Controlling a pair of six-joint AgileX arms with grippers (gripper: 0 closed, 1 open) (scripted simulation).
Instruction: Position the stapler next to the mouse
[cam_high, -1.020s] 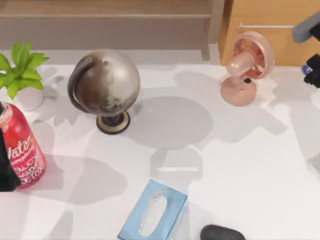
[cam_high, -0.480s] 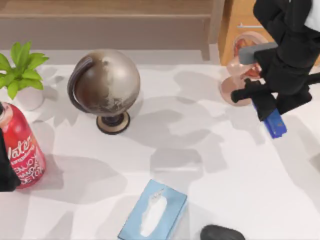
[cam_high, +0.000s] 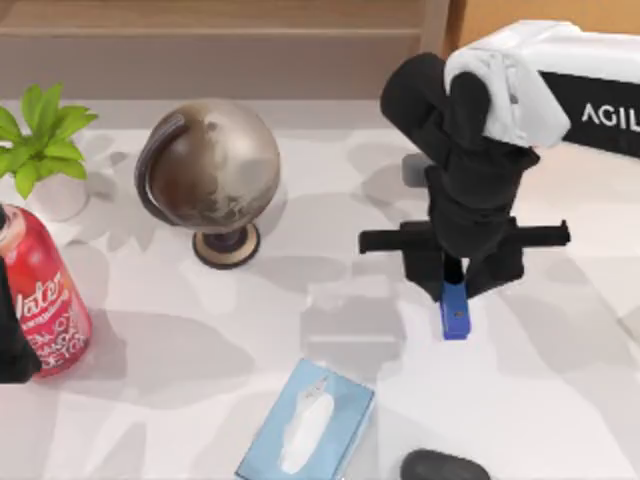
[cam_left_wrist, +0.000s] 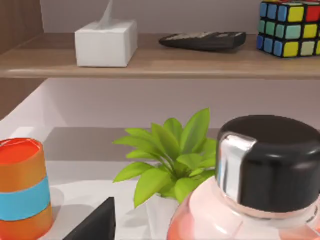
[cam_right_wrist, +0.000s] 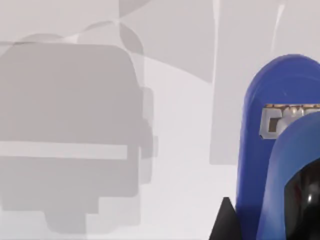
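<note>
Over the table's right half, your right gripper (cam_high: 455, 290) pinches the stapler (cam_high: 455, 312), well apart from the mouse (cam_high: 444, 466) at the near edge. Wrist view adds the stapler's metal slot. Tissue box (cam_high: 306, 424) lies beside the mouse. Left gripper: at the red bottle.

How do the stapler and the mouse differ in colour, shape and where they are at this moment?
The stapler is bright blue; the mouse is black. The stapler is a narrow bar, while the mouse is low and rounded. The stapler hangs in the right gripper over the table; the mouse lies on the table at the near edge, untouched. Both are small next to the tissue box.
</note>
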